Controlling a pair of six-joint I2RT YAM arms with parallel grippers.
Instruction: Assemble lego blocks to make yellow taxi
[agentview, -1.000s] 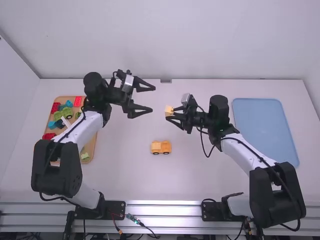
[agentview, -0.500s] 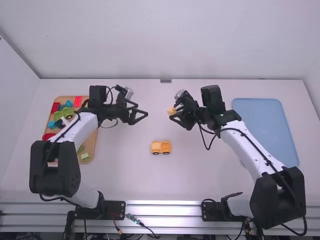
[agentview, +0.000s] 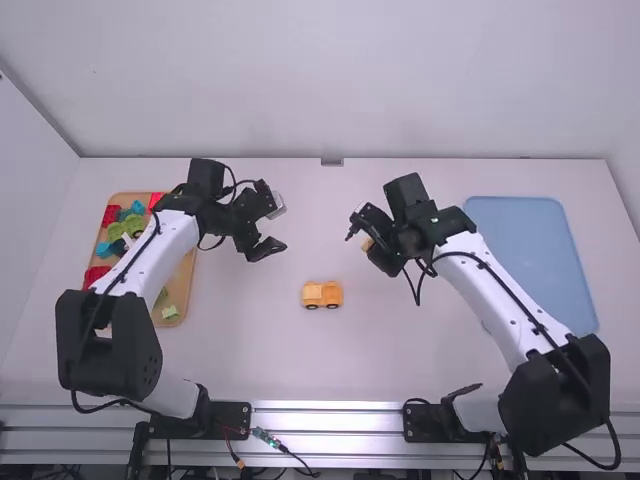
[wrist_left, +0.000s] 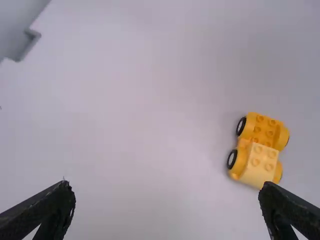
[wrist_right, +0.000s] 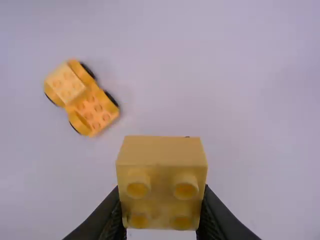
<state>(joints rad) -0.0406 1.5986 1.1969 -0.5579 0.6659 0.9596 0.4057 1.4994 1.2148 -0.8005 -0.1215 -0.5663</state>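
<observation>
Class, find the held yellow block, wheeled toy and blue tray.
Held yellow block (wrist_right: 161, 151): right wrist view, smooth side.
Wheeled toy (wrist_left: 262, 157): left wrist view, studded top.
Blue tray (agentview: 530, 255): high view, bare middle.

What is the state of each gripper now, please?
Left gripper: open, nothing between its fingers.
Right gripper: closed on a yellow block, above the table.

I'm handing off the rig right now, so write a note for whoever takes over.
Left gripper: open, empty.
Right gripper: shut on a yellow block, above the table.
Wheeled yellow base: on its wheels, mid-table.
Done: pale yellow block sits on one end.
Left to do: held block, likely onto the base.
Spare bricks: in the tray, table's left side.
</observation>
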